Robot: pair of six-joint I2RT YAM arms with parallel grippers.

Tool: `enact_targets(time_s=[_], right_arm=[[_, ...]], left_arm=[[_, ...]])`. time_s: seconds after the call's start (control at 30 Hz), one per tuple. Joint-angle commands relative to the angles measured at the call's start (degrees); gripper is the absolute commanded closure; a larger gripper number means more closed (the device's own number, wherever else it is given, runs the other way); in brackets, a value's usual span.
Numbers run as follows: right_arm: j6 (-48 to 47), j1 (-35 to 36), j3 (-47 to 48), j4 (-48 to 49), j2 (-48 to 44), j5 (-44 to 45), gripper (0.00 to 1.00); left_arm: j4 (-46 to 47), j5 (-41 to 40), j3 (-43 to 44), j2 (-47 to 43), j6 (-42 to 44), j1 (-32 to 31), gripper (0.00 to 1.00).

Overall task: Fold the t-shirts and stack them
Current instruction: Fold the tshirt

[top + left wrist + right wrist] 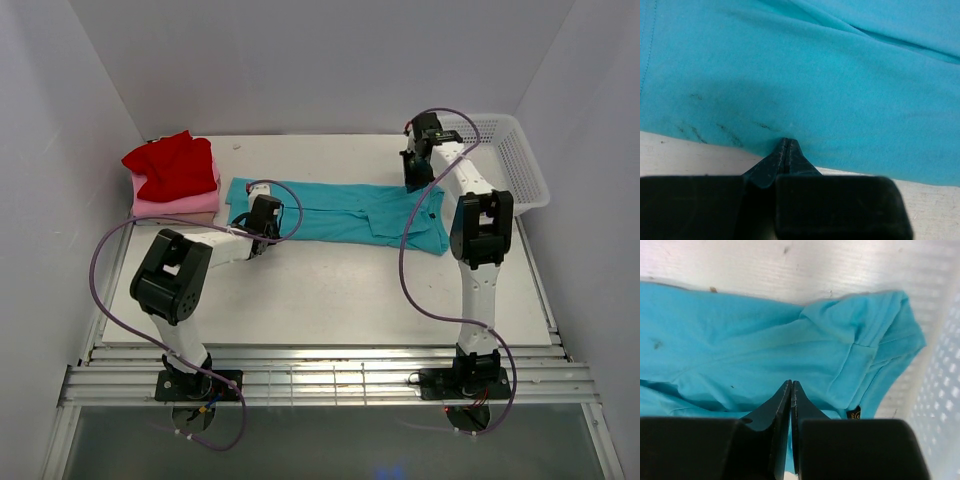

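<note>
The teal t-shirt [345, 212] lies folded in a long strip across the middle of the table. It fills most of the left wrist view [830, 75] and part of the right wrist view [750, 345]. My left gripper [263, 234] is shut, its tips [785, 144] pinching the shirt's near left edge at table level. My right gripper [414, 182] is shut at the shirt's far right end by a sleeve [875, 335], with teal cloth showing between its fingers [791, 386]. A red shirt [172, 163] lies on a pink one [180, 205] at the far left, over a beige one.
A white mesh basket [515, 160] stands at the far right, close beside my right arm, and shows in the right wrist view [942, 410]. White walls enclose the table on three sides. The stack sits at the table's far left corner.
</note>
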Motion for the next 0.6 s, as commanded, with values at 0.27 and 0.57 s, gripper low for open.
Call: enact_targets(time_s=[0.27, 0.57], right_arm=[[0.7, 1.0, -29.5, 8.0, -19.9, 0.1, 0.68], [1.4, 1.0, -35.4, 8.3, -22.0, 3.5, 0.68]], left_arm=[[5.9, 11.0, 1.4, -10.0, 0.0, -7.5, 0.71], [12.1, 21.5, 15.6, 1.9, 0.8, -13.8, 0.67]])
